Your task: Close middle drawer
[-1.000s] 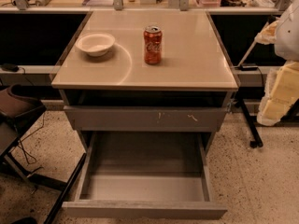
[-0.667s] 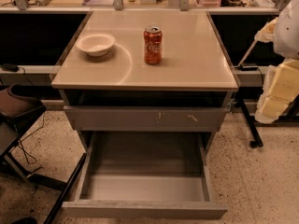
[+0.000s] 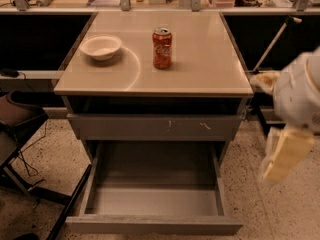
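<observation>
- Camera view looks down on you at the front of a grey cabinet [image 3: 75,111] with a pale tabletop [image 3: 200,69].
- Your middle drawer [image 3: 155,225] stands pulled far out at the bottom of the cabinet, its plain flat front nearest the camera and its grey inside bare.
- Just above it sits the drawer front with pale scratch marks [image 3: 155,127]; a dark gap shows between this front and the tabletop.
- On the tabletop you have 2 things: a white bowl [image 3: 100,47] toward the left and a red soda can [image 3: 162,47] upright near the middle, apart from each other.
- Your gripper [image 3: 284,156] hangs at the right edge of the view, beside the cabinet's right side and above the speckled floor [image 3: 45,156], well apart from the middle drawer and touching nothing.
- You cannot tell whether the gripper is spread or closed; it appears only as a pale yellowish blur below the rounded white arm [image 3: 300,91].
- A dark chair [image 3: 15,119] stands at the left edge, beside the cabinet.
</observation>
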Controlling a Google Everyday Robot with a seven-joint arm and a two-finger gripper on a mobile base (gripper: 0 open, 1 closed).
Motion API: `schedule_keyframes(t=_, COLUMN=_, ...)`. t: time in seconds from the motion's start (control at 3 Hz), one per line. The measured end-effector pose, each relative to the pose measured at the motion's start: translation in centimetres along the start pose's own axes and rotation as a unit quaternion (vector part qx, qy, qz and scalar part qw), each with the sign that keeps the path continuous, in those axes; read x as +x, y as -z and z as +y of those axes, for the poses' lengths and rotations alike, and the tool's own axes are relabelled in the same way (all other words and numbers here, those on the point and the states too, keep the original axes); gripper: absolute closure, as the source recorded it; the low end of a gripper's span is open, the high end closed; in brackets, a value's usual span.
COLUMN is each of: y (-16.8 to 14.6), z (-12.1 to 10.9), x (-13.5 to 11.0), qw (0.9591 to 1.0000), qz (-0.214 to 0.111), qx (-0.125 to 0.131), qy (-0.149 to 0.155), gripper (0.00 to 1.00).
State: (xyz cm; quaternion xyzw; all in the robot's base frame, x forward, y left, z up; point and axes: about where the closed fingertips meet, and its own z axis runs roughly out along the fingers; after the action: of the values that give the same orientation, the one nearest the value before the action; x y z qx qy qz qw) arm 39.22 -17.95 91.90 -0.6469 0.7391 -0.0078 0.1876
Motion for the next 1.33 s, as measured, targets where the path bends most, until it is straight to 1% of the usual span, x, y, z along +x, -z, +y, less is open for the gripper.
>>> schedule_keyframes(t=0.33, y=-3.5, z=4.8, x=-0.5, qw=0.9980, qz=-0.061, qx=0.006, qy=0.012, gripper=0.00)
schedule_keyframes(t=0.67, y=-9.8, z=8.9, x=1.1, qw=0.9959, qz=-0.090, qx=0.002, qy=-0.010, gripper=0.00)
schedule_keyframes(t=1.0, y=-18.3, z=13.6, x=4.6, qw=0.9952, qz=-0.082, qx=-0.027, qy=-0.046, gripper=0.00)
schedule_keyframes(t=1.33, y=-26.7, z=20.5, x=9.0, qw=0.9913, qz=-0.060, qx=-0.080, qy=-0.085, gripper=0.00)
